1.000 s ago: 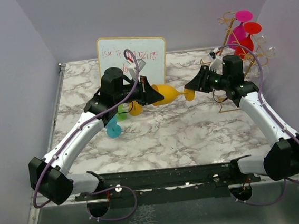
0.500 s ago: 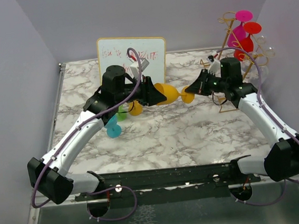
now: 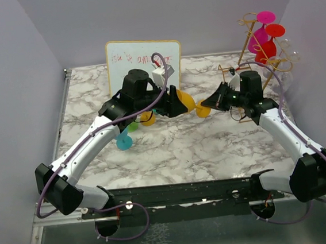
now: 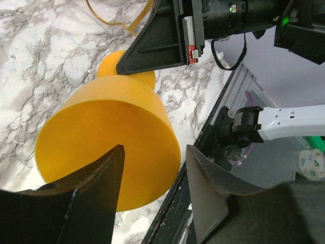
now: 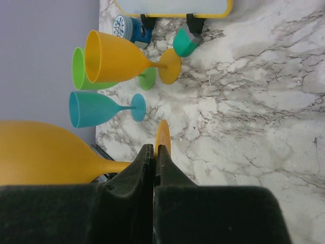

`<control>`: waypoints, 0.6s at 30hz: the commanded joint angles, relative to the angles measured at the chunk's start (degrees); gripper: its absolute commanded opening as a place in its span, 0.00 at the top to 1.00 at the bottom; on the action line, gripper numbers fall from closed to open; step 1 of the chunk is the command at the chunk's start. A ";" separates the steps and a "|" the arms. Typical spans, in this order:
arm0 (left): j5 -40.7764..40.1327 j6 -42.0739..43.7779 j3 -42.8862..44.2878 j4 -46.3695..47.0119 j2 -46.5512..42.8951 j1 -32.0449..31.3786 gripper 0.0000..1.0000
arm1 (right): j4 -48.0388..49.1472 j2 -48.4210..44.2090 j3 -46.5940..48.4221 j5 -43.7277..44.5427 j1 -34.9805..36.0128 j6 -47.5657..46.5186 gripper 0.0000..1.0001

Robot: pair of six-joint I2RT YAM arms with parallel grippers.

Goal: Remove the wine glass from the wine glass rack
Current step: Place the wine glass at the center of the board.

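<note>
Above the table point(image 3: 211, 143), wine glass point(image 3: 188, 100) between left gripper point(image 3: 178, 103) and right gripper point(image 3: 207, 104)

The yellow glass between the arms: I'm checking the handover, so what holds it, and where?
The right gripper holds the yellow glass, pinched at its foot. The left gripper is open around the bowl, not clamping it.

A yellow-framed whiteboard point(image 3: 127, 51) — scribbled in red — stands upright toward the back of the marble table point(image 3: 200, 147).
</note>
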 commanded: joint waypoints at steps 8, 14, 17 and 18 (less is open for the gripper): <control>-8.52 7.95 6.88 -8.09 2.57 -3.87 0.63 | -0.36 -0.34 -0.41 1.70 0.95 -0.74 0.99; -8.82 8.51 7.60 -8.71 2.42 -4.13 0.65 | 0.07 1.14 -0.54 -0.05 1.04 -0.54 0.99; -8.79 8.63 7.54 -9.06 2.67 -4.23 0.69 | 0.19 1.20 -0.53 0.00 1.04 -0.75 0.99; -8.69 8.64 7.52 -9.07 2.75 -4.28 0.69 | -0.05 1.18 -0.53 0.09 1.08 -0.91 0.99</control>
